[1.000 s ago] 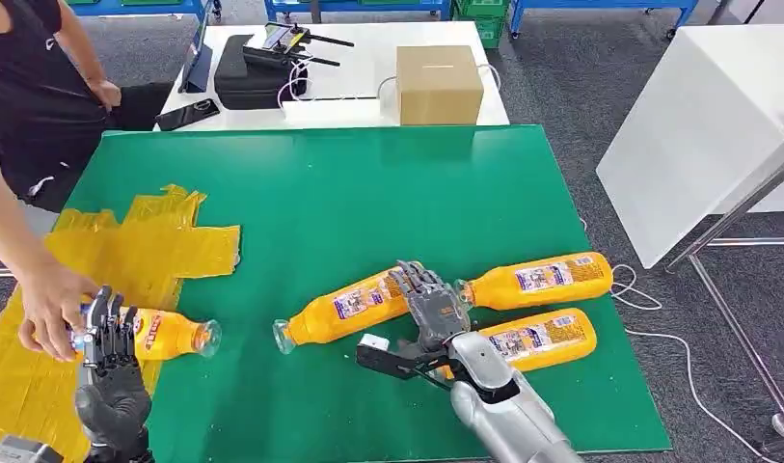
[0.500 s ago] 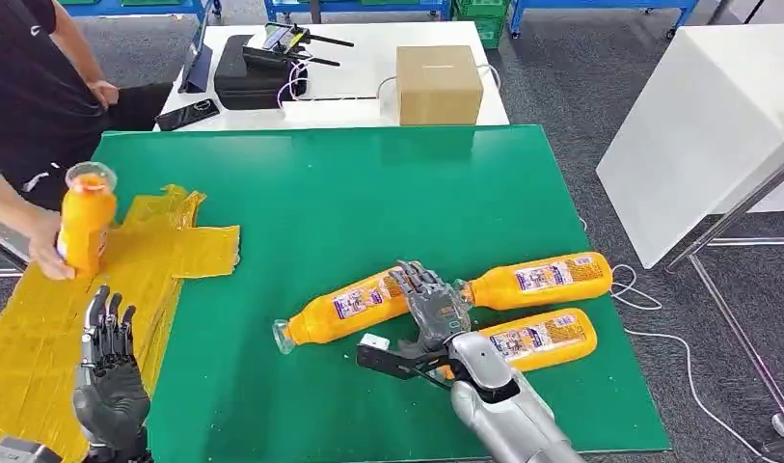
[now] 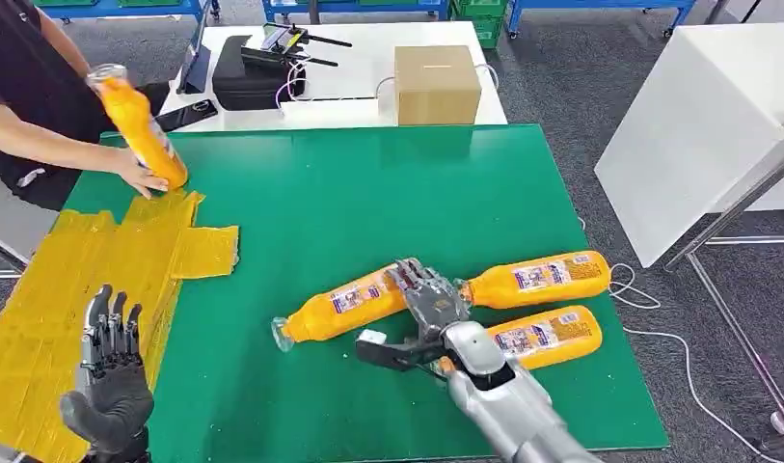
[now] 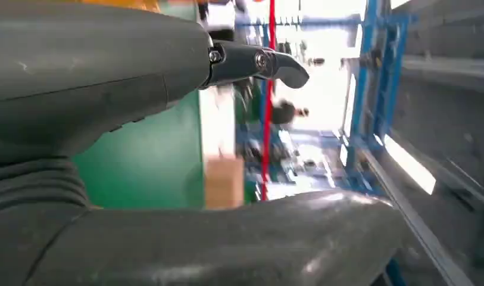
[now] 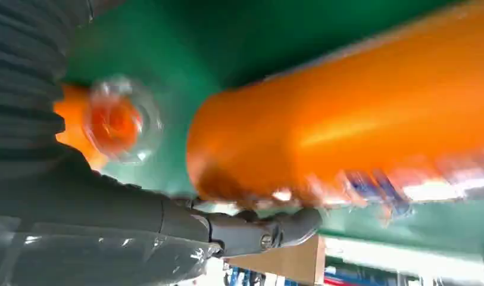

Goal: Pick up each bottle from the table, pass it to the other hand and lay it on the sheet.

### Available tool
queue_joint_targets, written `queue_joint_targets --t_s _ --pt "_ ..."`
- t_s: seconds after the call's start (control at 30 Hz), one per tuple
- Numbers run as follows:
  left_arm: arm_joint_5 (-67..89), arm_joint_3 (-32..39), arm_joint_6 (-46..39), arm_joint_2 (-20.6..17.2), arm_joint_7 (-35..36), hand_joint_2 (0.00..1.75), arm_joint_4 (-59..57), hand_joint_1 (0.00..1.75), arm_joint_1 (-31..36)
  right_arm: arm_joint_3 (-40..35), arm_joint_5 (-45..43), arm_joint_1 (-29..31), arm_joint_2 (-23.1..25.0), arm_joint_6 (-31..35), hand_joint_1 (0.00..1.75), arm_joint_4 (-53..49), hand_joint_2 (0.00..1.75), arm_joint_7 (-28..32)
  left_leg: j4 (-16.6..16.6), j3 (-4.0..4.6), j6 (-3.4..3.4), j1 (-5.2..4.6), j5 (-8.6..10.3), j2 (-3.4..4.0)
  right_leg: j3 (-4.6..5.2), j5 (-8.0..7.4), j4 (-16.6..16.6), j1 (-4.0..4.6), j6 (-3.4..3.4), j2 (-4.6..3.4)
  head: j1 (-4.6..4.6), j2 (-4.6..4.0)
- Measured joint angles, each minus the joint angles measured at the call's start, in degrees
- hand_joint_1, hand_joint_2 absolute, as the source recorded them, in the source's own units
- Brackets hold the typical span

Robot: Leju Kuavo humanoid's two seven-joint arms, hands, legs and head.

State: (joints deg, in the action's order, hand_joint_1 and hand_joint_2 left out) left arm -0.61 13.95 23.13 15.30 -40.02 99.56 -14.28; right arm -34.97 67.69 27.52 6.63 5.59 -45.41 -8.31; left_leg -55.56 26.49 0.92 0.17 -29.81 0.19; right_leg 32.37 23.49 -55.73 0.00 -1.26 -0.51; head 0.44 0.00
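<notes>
Three orange bottles lie on the green table: one in the middle, one to its right, one nearer me. My right hand hovers with spread fingers over the middle bottle's base end, thumb stuck out sideways, gripping nothing. The right bottle's cap points at this hand. My left hand is open and empty above the near part of the yellow sheet. A person at the far left holds a fourth bottle tilted over the table's far left corner.
Behind the green table, a white table carries a cardboard box and a black case. A white block stands to the right. A cable trails on the floor by the table's right edge.
The person lifted the bottle off the sheet beside my left hand and carried it to the far left corner. My left hand kept its height. My right hand stayed over the middle bottle.
</notes>
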Motion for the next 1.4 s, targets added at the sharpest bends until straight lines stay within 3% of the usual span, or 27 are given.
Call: queue_joint_targets --t_s 0.2,1.1,1.13,1.17,1.2,1.23,1.37,1.4 --pt "0.0 0.9 1.6 0.9 0.0 0.0 -1.3 0.0 0.9 0.0 0.7 6.4 1.9 0.2 0.0 8.8 1.75 -0.4 0.0 -0.07 0.01 -0.01 0.04 -0.06 -0.04 0.0 0.0 0.03 0.01 0.04 -0.04 0.0" --pt "-0.2 1.9 2.3 1.9 0.0 0.0 -3.6 0.0 2.3 0.0 1.9 10.5 3.8 -1.2 0.0 17.7 1.75 -0.6 0.0 -0.08 0.02 -0.02 0.02 -0.04 0.0 0.0 0.0 0.03 0.0 0.02 -0.02 0.0" --pt "-0.2 1.9 2.5 1.9 0.0 0.0 -3.6 0.0 2.4 0.0 1.9 10.6 3.9 -1.7 0.21 18.0 1.75 -0.5 0.0 -0.09 0.02 -0.02 0.02 -0.04 -0.01 0.0 0.0 0.03 0.0 0.01 -0.02 0.0" --pt "-0.2 1.9 2.6 1.9 0.0 0.0 -3.6 0.0 2.5 0.0 2.0 10.7 4.0 -1.9 1.34 18.3 1.75 -0.2 0.0 -0.11 0.02 -0.02 0.02 -0.04 -0.03 0.0 0.0 0.03 0.0 0.01 -0.02 0.0" --pt "-0.2 1.9 2.6 1.9 0.0 0.0 -3.7 0.0 2.6 0.0 2.1 10.8 4.1 -2.2 1.59 18.5 1.75 0.1 0.0 -0.13 0.02 -0.02 0.02 -0.04 -0.05 0.0 0.0 0.03 0.0 0.01 -0.02 0.0" --pt "-0.2 1.9 2.6 1.9 0.0 0.0 -3.8 0.0 2.6 0.0 2.1 10.8 4.1 -2.4 1.73 18.7 1.75 0.4 0.0 -0.12 0.02 -0.02 0.02 -0.03 -0.06 0.0 0.0 0.03 0.0 0.01 -0.02 0.0" --pt "-0.8 1.9 2.7 1.9 0.0 0.0 -4.3 0.0 3.0 -0.1 2.2 10.8 4.8 -3.2 1.61 20.0 1.75 2.4 0.0 -0.13 0.02 -0.02 0.01 -0.02 -0.07 0.0 0.0 0.03 0.0 0.01 -0.02 0.0" --pt "-0.9 1.9 2.8 1.9 0.0 0.0 -4.5 0.0 3.1 -0.1 2.2 10.9 5.1 -3.4 1.64 20.1 1.75 2.9 0.0 -0.14 0.01 -0.02 0.01 -0.01 -0.08 0.0 0.0 0.03 0.0 0.01 -0.02 0.0"
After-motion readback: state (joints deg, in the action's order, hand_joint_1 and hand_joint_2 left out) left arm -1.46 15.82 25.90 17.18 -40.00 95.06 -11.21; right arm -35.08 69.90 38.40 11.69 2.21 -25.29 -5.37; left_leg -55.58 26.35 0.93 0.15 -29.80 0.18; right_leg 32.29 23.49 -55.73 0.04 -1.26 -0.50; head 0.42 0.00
